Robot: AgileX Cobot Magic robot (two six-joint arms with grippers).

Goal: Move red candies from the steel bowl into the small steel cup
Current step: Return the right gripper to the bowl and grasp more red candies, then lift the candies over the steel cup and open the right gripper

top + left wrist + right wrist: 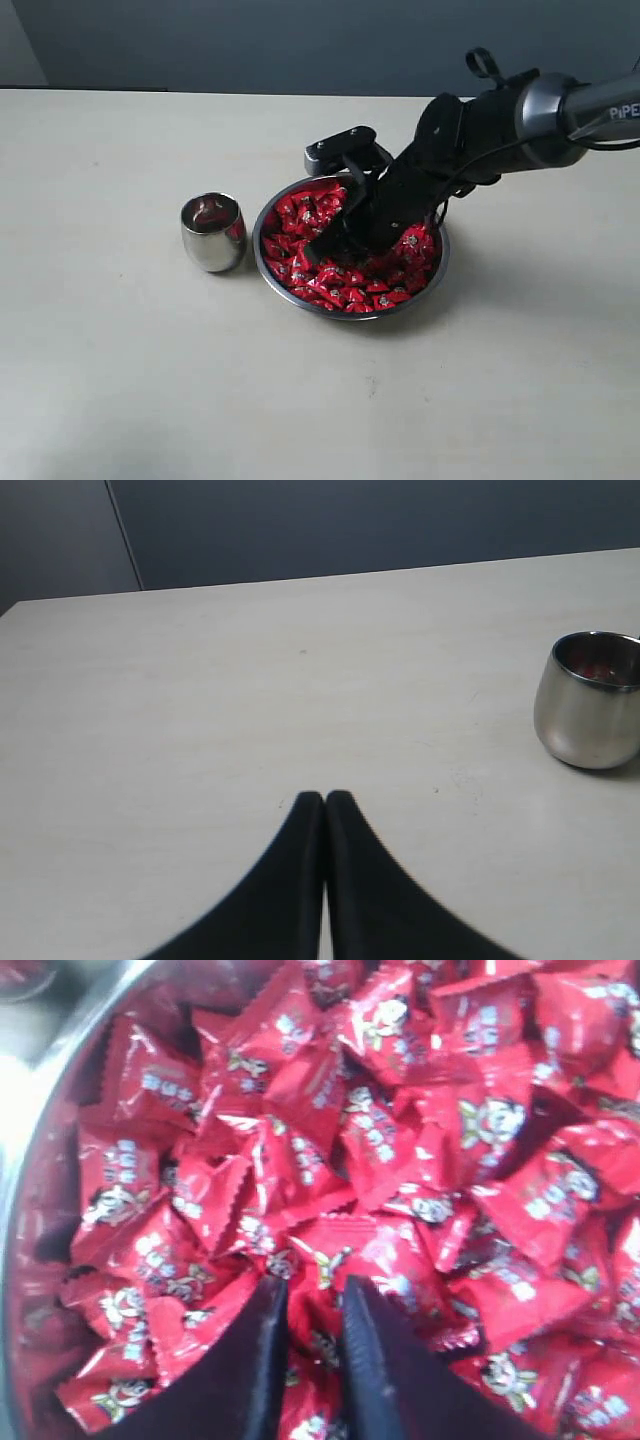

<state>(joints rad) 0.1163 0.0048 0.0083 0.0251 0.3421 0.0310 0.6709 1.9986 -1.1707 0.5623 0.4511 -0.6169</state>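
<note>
The steel bowl [262, 268] sits mid-table, heaped with red candies [300, 215] in shiny crinkled wrappers. My right gripper [320, 250] reaches down into the pile from the right. In the right wrist view its fingertips [313, 1285] stand a narrow gap apart, closing among the red candies [400, 1160], with the bowl's wall [20, 1160] at the side. The small steel cup [213, 232] stands upright just left of the bowl, with red showing inside it. My left gripper [325, 798] is shut and empty above bare table, well short of the cup [590, 705].
The pale table [120, 380] runs to a dark wall at the back. The right arm's black wrist stretches over the bowl's right half, with the silver forearm beyond the bowl. The left arm does not show in the exterior view.
</note>
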